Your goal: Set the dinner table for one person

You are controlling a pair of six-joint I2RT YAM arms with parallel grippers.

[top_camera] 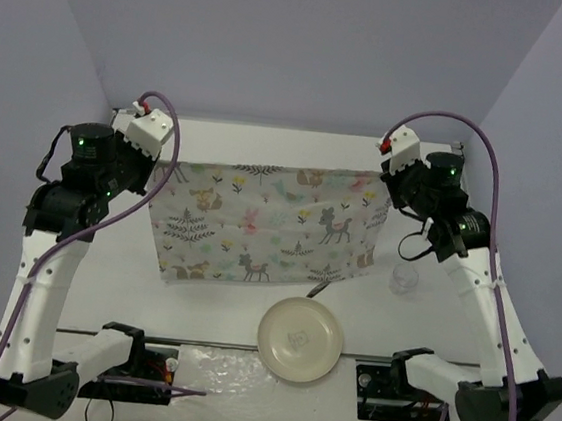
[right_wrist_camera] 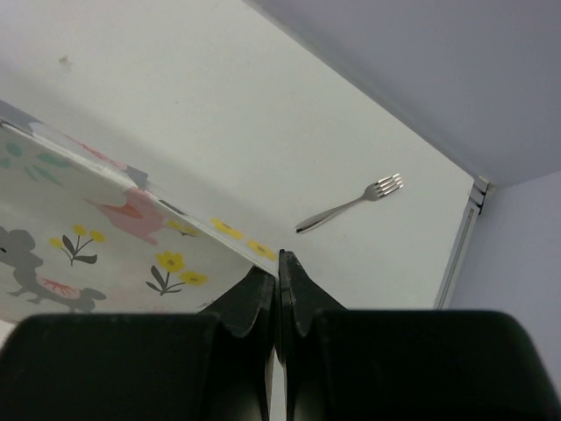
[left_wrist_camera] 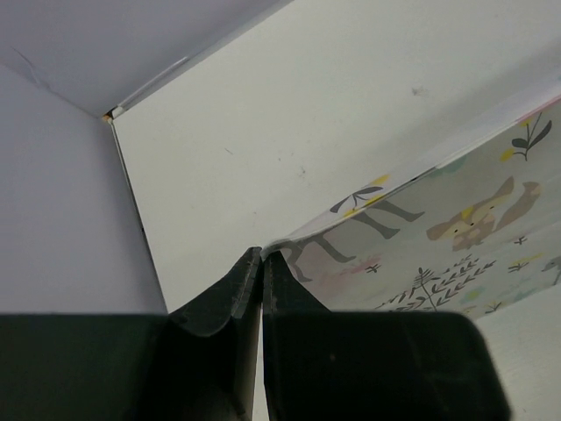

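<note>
Both arms were raised with the cloth stretched between them. The left gripper was clamped on the top-left corner of the animal-print placemat. In the left wrist view its 2 fingers were pressed together, with the cloth edge coming out at the tips. The right gripper was closed the same way on the top-right corner, with no gap showing in its wrist view. The placemat hung off the surface, print toward the top camera. The dinner table lay under everything and ran back to the walls. A plate sat on it at the near edge, just below the placemat's lower edge in the top view. A glass stood by the placemat's lower-right corner. A utensil tip poked out under the cloth edge. A fork lay near a table corner by the wall.
</note>
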